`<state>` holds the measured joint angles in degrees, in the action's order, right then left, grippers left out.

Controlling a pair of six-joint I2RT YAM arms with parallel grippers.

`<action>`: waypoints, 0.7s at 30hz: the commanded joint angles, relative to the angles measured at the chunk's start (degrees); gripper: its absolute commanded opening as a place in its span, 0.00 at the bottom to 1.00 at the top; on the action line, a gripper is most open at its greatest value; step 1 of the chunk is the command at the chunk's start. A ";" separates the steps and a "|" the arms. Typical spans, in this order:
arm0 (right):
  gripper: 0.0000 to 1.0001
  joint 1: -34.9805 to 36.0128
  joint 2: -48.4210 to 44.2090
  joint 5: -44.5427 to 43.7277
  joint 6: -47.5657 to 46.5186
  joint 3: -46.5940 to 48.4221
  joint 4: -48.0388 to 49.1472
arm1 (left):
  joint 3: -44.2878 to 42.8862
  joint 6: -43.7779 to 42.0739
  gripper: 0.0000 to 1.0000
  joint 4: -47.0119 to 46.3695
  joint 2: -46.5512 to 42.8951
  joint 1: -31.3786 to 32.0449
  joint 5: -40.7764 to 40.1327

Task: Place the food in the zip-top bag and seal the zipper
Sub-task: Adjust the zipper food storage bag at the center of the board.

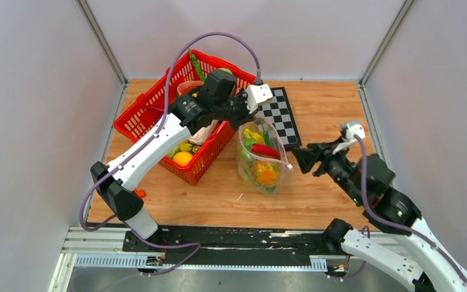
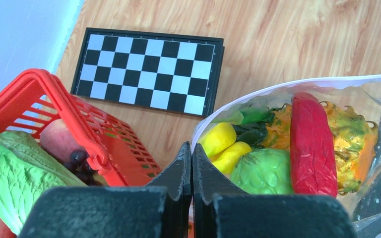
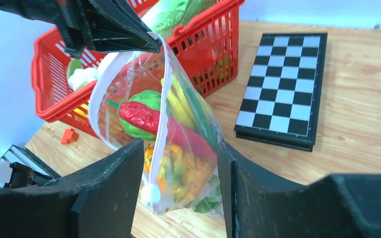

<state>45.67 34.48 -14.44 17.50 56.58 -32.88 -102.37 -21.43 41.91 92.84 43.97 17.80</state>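
Observation:
The clear zip-top bag (image 1: 261, 159) hangs upright over the table's middle. Inside it is food: yellow bananas (image 2: 222, 142), a red chilli (image 2: 311, 144), a green piece (image 2: 265, 172) and an orange pumpkin-like piece (image 2: 349, 131). My left gripper (image 1: 241, 117) is shut on the bag's top corner, with the pale zipper (image 3: 161, 111) pinched between its jaws (image 2: 192, 148). The zipper runs down the bag's side to a white lump (image 3: 151, 193). My right gripper (image 1: 297, 159) stands open just right of the bag. In its wrist view (image 3: 179, 146), the bag sits beyond its fingers, untouched.
A red mesh basket (image 1: 152, 103) at the back left holds lettuce (image 2: 10, 173), an orange fruit (image 1: 182, 158) and other toy food. A folded chessboard (image 1: 283, 115) lies behind the bag. A small orange block (image 1: 140, 193) lies beside the left arm.

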 commanded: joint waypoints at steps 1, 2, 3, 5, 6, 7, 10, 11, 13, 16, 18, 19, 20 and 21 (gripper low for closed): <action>0.58 -0.19 -9.10 0.84 -4.21 -5.57 5.15 | -0.76 2.85 0.00 -3.49 0.29 -0.88 -0.72; 0.60 -0.16 -11.29 1.82 -4.84 -7.68 6.26 | -0.82 2.92 0.00 -3.61 0.32 -0.96 -0.63; 0.60 -0.18 -13.61 3.27 -5.61 -9.83 7.43 | -1.02 2.89 0.00 -3.66 0.36 -0.98 -0.51; 0.60 -0.19 -17.45 9.05 -8.15 -14.38 10.71 | -1.16 2.97 0.00 -3.75 0.49 -1.14 -0.85; 0.61 -0.15 -19.05 12.74 -9.92 -16.76 12.59 | -1.23 2.95 0.00 -3.64 0.49 -1.20 -0.98; 0.61 -0.19 -20.68 17.51 -11.65 -19.54 14.08 | -1.20 2.99 0.00 -3.65 0.46 -1.40 -0.90; 0.63 -0.15 -21.44 22.88 -14.29 -23.59 16.08 | -1.13 2.94 0.00 -3.51 0.40 -1.51 -0.28; 0.62 -0.14 -21.20 22.25 -15.13 -24.42 15.92 | -0.93 2.77 0.00 -3.49 0.27 -1.54 0.10; 0.62 -0.14 -21.00 18.60 -16.99 -26.14 15.93 | -0.42 2.46 0.00 -3.77 -0.08 -1.51 0.53; 0.61 -0.16 -21.72 16.68 -19.75 -28.63 18.79 | 0.27 1.72 0.00 -3.84 -0.68 -1.51 1.08; 0.61 -0.15 -22.27 14.86 -19.46 -28.83 19.52 | 0.68 1.65 0.00 -4.11 -0.97 -1.51 1.44; 0.60 -0.10 -22.63 13.54 -19.37 -29.00 19.88 | 0.86 1.66 0.00 -4.25 -1.03 -1.51 1.57; 0.58 -0.18 -23.01 11.84 -19.27 -29.37 20.35 | 1.01 1.66 0.00 -4.51 -1.07 -1.48 1.81; 0.55 -0.15 -23.45 10.93 -19.18 -29.63 21.02 | 1.17 1.68 0.00 -4.59 -1.16 -1.51 2.00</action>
<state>45.56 13.04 1.15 0.47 27.29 -18.59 -101.71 -19.66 40.21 93.49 42.70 18.04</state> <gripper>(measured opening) 0.594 0.008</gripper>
